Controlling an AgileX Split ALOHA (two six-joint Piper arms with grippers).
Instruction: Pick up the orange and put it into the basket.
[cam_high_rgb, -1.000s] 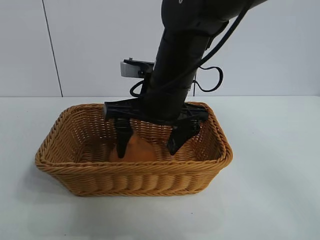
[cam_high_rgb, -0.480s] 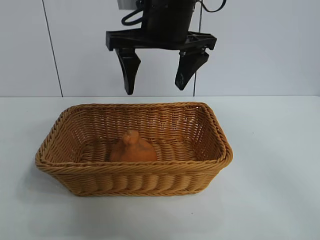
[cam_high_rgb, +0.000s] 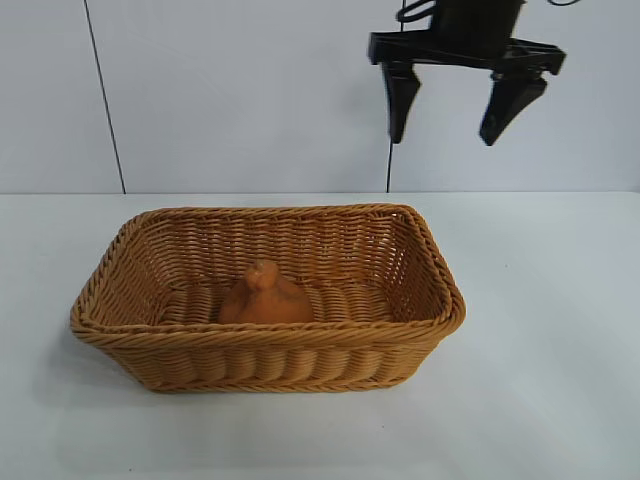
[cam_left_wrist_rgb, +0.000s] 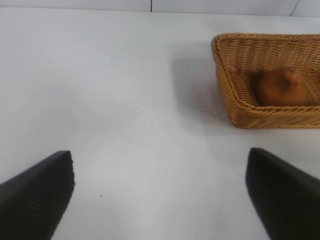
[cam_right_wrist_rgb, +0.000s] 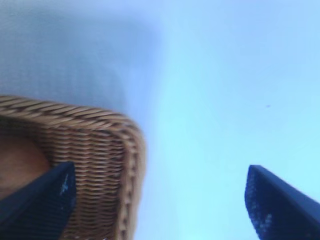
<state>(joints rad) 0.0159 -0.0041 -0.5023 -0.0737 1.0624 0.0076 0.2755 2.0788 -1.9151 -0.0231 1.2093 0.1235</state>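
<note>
The orange (cam_high_rgb: 265, 297) lies on the floor of the wicker basket (cam_high_rgb: 440, 292), near its middle, knobby bump up, with nothing touching it. My right gripper (cam_high_rgb: 444, 139) hangs open and empty high above the basket's right end. In the right wrist view the right gripper (cam_right_wrist_rgb: 160, 170) has its fingers wide apart over the basket's corner (cam_right_wrist_rgb: 132, 150), with a bit of the orange (cam_right_wrist_rgb: 17, 160) at the picture's edge. My left gripper (cam_left_wrist_rgb: 160, 155) is open and empty over bare table, out of the exterior view; its camera sees the basket (cam_left_wrist_rgb: 222, 75) and the orange (cam_left_wrist_rgb: 282, 86) farther off.
The white table (cam_high_rgb: 560, 380) stretches around the basket on all sides. A pale wall with a dark vertical seam (cam_high_rgb: 104, 100) stands behind.
The right gripper has risen out of the basket and swung to the right, still open. The orange has stayed on the basket floor.
</note>
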